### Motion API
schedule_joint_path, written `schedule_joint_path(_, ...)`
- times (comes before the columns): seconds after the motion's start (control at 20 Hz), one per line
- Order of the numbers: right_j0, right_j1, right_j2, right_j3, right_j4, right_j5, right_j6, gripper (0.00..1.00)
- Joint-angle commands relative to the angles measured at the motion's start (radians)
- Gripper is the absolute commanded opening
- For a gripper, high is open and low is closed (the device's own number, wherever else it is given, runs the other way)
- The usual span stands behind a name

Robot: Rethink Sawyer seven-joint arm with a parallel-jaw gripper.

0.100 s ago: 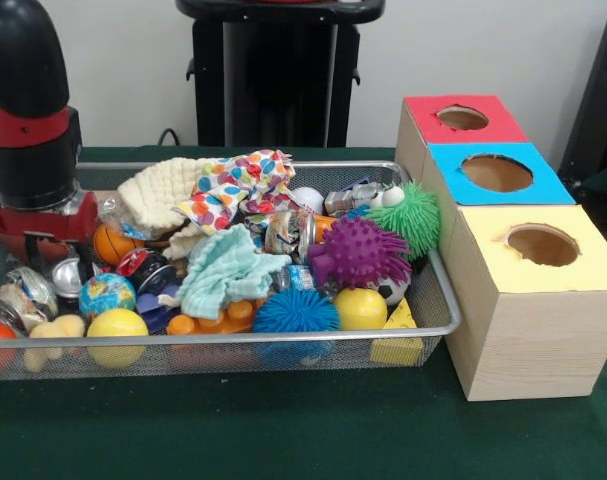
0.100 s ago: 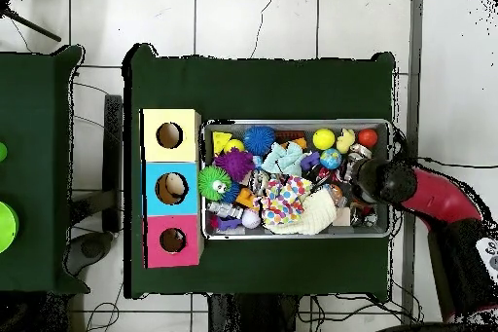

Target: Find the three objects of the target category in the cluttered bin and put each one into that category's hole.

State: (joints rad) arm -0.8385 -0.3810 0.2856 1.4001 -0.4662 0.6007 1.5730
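A wire mesh bin [image 1: 283, 340] [image 2: 292, 124] is heaped with mixed things. Among them are a purple spiky ball [image 1: 358, 250] [image 2: 234, 164], a green one [image 1: 415, 215] [image 2: 214, 183] and a blue one [image 1: 295, 312] [image 2: 259, 139]. Smooth balls include a yellow ball [image 1: 360, 308] [image 2: 324, 138] and a globe ball [image 1: 107, 294] [image 2: 332, 159]. A teal cloth [image 1: 228, 270] [image 2: 283, 160], a dotted cloth [image 1: 238, 185] [image 2: 284, 200] and a crushed can [image 1: 23, 298] lie there too. My gripper [image 1: 43, 240] [image 2: 365, 184] is down at the bin's end furthest from the boxes, its tip hidden in the clutter.
Three wooden boxes with holes stand in a row beside the bin: red top [image 1: 463, 120] [image 2: 173, 240], blue top [image 1: 496, 173] [image 2: 171, 189], yellow top [image 1: 541, 245] [image 2: 169, 135]. Something pale shows inside the blue hole. Green cloth [image 1: 283, 430] covers the table.
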Motion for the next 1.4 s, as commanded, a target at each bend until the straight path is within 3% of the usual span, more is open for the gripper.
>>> schedule_joint_path(0.05, 0.006, 0.104, 0.083, 0.002, -0.013, -0.037, -0.046, 1.00)
schedule_joint_path(0.3, 0.025, 0.107, 0.090, -0.041, -0.004, 0.018, -0.067, 1.00)
schedule_joint_path(0.6, 0.073, 0.052, 0.087, -0.073, 0.008, 0.092, -0.070, 1.00)
schedule_joint_path(0.9, 0.157, -0.060, 0.050, -0.126, 0.018, 0.292, -0.093, 1.00)
schedule_joint_path(1.1, 0.190, -0.119, 0.020, -0.118, 0.014, 0.344, -0.068, 1.00)
schedule_joint_path(1.4, 0.186, -0.067, 0.035, -0.147, 0.015, 0.342, -0.057, 1.00)
